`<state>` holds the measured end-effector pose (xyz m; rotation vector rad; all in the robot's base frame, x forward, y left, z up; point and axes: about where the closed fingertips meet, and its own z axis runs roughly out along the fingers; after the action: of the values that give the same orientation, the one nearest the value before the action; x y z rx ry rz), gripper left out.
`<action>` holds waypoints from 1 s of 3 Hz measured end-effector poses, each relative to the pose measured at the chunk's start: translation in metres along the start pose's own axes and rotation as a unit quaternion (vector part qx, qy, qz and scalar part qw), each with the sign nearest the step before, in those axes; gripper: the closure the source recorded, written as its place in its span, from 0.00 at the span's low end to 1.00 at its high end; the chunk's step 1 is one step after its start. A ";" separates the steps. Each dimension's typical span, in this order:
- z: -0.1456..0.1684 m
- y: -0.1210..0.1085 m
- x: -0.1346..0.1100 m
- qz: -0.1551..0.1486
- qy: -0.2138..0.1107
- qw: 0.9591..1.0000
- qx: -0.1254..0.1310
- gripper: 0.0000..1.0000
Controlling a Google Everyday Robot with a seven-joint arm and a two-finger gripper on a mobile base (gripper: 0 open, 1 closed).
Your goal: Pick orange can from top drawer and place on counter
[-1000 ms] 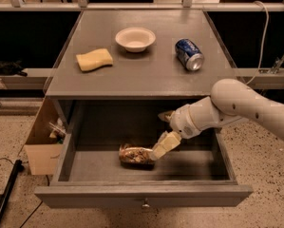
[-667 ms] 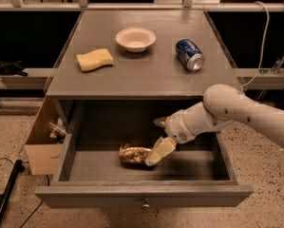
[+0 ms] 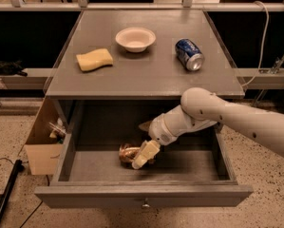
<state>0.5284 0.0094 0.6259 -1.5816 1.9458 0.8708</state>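
Leftward and lower goes the white robot arm's (image 3: 227, 120) gripper (image 3: 142, 158), now touching the right end of the small, shiny, coppery orange can (image 3: 126, 154). The can lies on its side on the floor of the wide grey wooden top drawer (image 3: 84, 197), which is pulled open below the worktop's front edge. The gripper has not closed on the can. On the scuffed grey wooden worktop (image 3: 146, 80), a soft yellow sponge (image 3: 94, 59) sits near the left edge, a round white bowl (image 3: 135, 38) toward the back, and a blue drink can (image 3: 189, 54) lies near the right edge.

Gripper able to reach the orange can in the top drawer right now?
Likely yes: the top drawer stands open, nothing covers the orange can, and the gripper is right at it.
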 end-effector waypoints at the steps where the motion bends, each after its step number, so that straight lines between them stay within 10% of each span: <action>1: 0.000 0.000 0.000 0.000 0.000 1.000 0.000 0.00; 3: 0.014 0.011 0.024 0.021 0.013 1.000 -0.013 0.03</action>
<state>0.5116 0.0052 0.6010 -1.5796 1.9997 0.9004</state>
